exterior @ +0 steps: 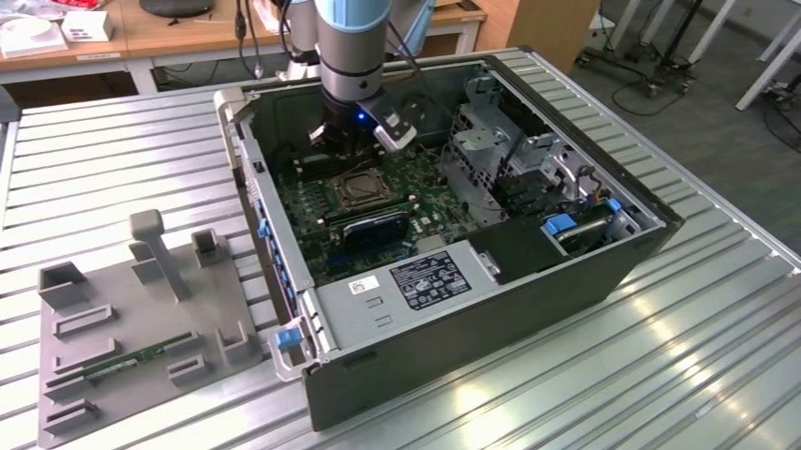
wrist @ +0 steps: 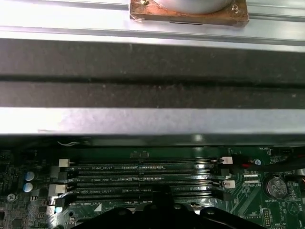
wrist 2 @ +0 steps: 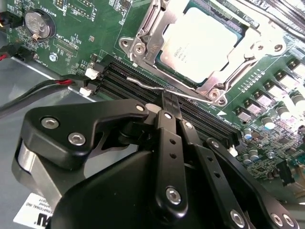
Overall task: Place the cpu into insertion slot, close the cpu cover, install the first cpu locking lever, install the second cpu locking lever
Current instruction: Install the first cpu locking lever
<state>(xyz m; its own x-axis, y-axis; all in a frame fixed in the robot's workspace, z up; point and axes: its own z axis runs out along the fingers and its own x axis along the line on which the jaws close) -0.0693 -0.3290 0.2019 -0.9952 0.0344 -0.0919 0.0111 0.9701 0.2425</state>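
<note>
The cpu (wrist 2: 200, 45) lies just beyond the closed fingers (wrist 2: 167, 125).

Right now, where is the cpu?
In the second wrist view, the cpu lies framed by the cpu cover, beside the long black memory slots.
</note>
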